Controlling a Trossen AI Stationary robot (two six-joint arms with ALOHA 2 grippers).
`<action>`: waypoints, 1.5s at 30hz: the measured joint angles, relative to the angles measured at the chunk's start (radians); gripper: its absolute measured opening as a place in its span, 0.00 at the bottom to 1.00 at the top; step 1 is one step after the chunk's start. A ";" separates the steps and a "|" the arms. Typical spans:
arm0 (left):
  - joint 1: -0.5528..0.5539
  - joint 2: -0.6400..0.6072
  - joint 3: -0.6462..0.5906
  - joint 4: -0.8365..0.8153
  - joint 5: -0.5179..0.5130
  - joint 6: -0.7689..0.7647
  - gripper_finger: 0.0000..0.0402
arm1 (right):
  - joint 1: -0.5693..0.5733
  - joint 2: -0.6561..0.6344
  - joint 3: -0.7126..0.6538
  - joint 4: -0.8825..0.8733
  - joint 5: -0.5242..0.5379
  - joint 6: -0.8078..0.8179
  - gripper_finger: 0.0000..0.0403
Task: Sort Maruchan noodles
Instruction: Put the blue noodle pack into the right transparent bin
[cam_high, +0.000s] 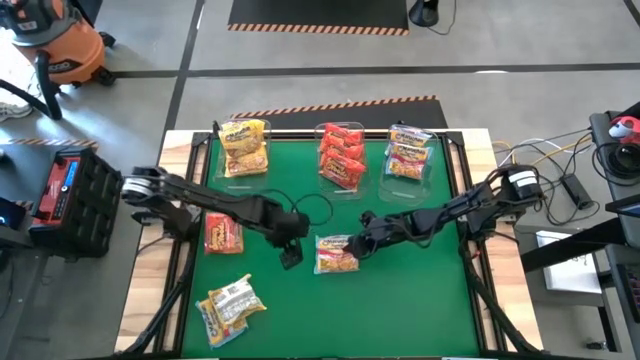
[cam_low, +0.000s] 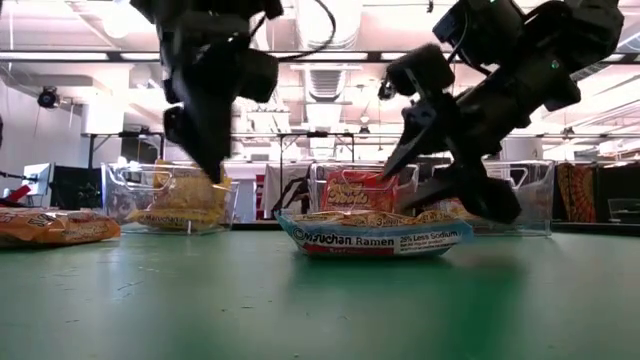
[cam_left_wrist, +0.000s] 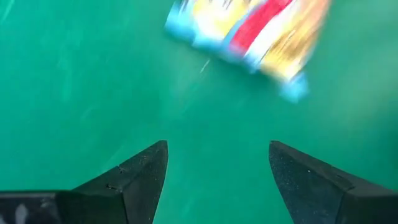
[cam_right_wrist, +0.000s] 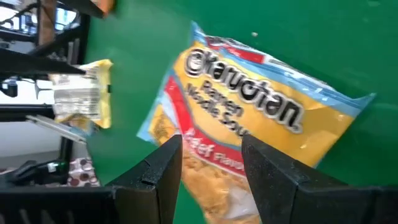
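Note:
A pale multicoloured Maruchan packet (cam_high: 337, 254) (cam_low: 375, 236) (cam_right_wrist: 261, 118) lies flat at the table's middle. My right gripper (cam_high: 362, 240) (cam_low: 450, 185) (cam_right_wrist: 211, 155) is partly closed, slanting down over the packet's right end, with a finger on either side of it. My left gripper (cam_high: 291, 255) (cam_low: 205, 160) (cam_left_wrist: 217, 168) is open and points down at bare green mat just left of that packet (cam_left_wrist: 249, 37). A red packet (cam_high: 223, 235) (cam_low: 50, 225) lies flat near the left edge. A yellow packet (cam_high: 230, 305) (cam_right_wrist: 84, 93) lies near the near-left corner. My right gripper stands over the pale packet's right end (cam_right_wrist: 205, 180), coming from the table's right and slanting down. I cannot tell whether its fingertips touch the wrapper. The packet lies flat on the mat.
Three clear bins stand along the far edge: the left bin (cam_high: 216, 150) holds yellow packets, the middle bin (cam_high: 362, 180) red ones, the right bin (cam_high: 432, 160) pale multicoloured ones. Bare green mat (cam_high: 420, 310) spreads across the near right of the table. Black frame rails run along the table's sides.

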 joint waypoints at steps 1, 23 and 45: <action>0.008 -0.029 -0.037 0.082 0.012 -0.016 0.65 | 0.000 -0.009 0.000 0.001 0.000 0.000 0.38; 0.017 -0.061 -0.384 0.935 0.006 -0.441 0.65 | 0.057 0.009 0.000 -0.023 -0.001 0.049 0.38; -0.039 -0.061 -0.464 0.927 -0.215 -0.809 0.65 | 0.009 0.010 0.000 -0.025 0.002 -0.121 0.38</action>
